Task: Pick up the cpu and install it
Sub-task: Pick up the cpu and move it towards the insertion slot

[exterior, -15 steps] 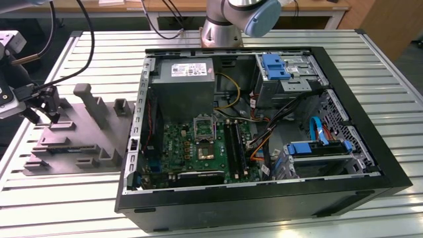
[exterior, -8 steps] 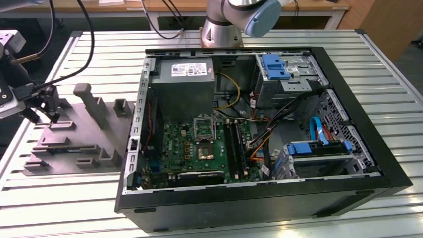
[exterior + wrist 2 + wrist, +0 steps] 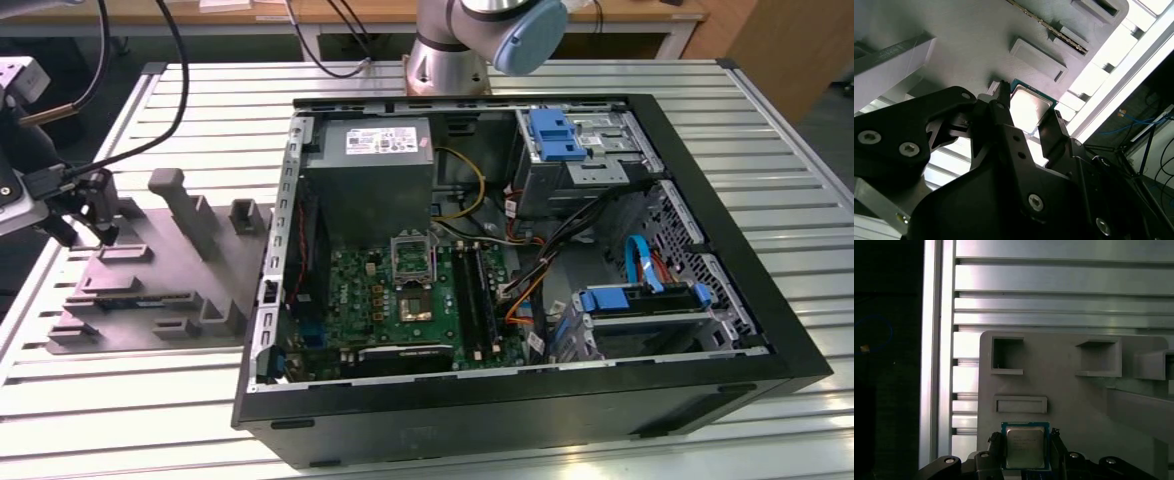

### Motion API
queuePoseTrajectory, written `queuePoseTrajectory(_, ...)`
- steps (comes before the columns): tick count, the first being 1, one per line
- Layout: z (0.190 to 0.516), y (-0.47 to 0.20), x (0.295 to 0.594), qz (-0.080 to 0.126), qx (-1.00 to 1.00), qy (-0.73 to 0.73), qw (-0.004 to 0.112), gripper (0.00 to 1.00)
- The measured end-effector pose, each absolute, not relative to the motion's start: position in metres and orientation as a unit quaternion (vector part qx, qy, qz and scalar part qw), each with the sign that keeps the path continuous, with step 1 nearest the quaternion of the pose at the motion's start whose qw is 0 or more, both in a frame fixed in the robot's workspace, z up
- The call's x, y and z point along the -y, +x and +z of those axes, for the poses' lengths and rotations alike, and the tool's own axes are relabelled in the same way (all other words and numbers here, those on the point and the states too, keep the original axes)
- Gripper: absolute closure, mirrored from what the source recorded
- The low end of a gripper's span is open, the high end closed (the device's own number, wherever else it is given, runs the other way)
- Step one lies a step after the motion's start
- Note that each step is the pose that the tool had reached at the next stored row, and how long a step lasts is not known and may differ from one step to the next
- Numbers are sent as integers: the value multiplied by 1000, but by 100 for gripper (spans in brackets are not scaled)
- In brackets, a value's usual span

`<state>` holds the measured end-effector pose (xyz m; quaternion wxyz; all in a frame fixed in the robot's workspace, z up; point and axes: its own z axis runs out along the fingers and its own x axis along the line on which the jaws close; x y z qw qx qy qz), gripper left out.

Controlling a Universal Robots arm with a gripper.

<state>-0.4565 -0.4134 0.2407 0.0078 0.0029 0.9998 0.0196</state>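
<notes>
The cpu, a small square chip with a pale silver top and a green rim, is held up in my gripper above the edge of the grey plastic fixture block. My gripper sits over it, one black finger against each of two opposite edges, shut on it. In the second wrist view the cpu shows between the same fingers of the gripper. In the exterior view the gripper hangs low over the fixture block at that view's left. The open motherboard socket lies inside the computer case.
The fixture block carries upright posts and recessed pockets close to the gripper. A grey power supply box, drive cages with blue tabs and loose cables surround the motherboard. The slatted metal table extends around the case.
</notes>
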Motion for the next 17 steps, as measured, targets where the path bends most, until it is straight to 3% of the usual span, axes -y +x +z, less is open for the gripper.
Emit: queuePoseTrajectory(17,244,-456,413,20,-1000,3,8,53)
